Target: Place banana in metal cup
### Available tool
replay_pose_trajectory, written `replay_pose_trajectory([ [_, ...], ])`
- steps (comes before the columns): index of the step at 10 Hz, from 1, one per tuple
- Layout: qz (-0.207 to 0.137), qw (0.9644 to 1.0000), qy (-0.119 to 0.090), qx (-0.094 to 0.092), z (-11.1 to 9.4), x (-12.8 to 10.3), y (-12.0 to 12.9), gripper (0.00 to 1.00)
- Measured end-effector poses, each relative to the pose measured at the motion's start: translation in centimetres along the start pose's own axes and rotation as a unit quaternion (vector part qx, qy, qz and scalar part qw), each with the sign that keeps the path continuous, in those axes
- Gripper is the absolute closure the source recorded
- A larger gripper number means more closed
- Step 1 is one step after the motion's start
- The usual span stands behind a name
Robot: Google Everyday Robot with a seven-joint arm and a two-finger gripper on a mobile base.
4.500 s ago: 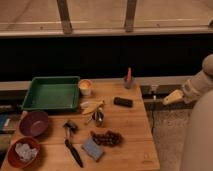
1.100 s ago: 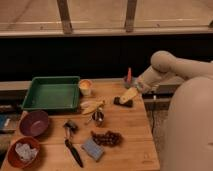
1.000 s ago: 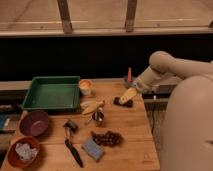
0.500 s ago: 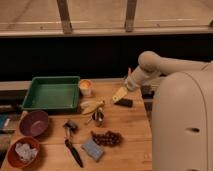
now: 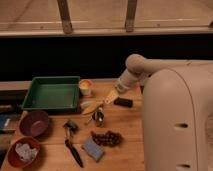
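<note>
The banana (image 5: 91, 107) lies on the wooden table (image 5: 125, 135), pale yellow and curved, just right of the green tray. The metal cup (image 5: 99, 117) stands right below it, dark and shiny. My gripper (image 5: 110, 96) hangs at the end of the white arm, just right of and above the banana's right end, close to it. A black block (image 5: 123, 102) lies to the right of the gripper.
A green tray (image 5: 51, 92) sits at the back left with a cream-yellow cup (image 5: 86, 87) beside it. A purple bowl (image 5: 34, 123), a red bowl (image 5: 22, 151), a grape bunch (image 5: 106, 138), a blue sponge (image 5: 93, 148) and a black tool (image 5: 73, 149) lie in front.
The arm has swung in from the right, and the gripper has moved left past the black block and down toward the banana. The table's objects have not moved.
</note>
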State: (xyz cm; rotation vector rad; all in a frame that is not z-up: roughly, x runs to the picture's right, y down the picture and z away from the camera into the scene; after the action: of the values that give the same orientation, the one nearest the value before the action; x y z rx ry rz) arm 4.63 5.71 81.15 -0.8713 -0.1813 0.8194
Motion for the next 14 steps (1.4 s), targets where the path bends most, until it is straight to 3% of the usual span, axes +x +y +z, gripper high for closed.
replay_pose_trajectory([
  [3, 0.000, 1.0000, 0.002, 0.000, 0.1, -0.1, 0.1, 0.22],
  [5, -0.004, 0.9997, 0.021, 0.015, 0.9, 0.1, 0.2, 0.22],
  [9, -0.020, 0.9991, 0.026, 0.029, 2.1, -1.0, -0.1, 0.22],
  [14, -0.058, 0.9983, 0.008, 0.003, 4.3, -4.1, -0.8, 0.22],
])
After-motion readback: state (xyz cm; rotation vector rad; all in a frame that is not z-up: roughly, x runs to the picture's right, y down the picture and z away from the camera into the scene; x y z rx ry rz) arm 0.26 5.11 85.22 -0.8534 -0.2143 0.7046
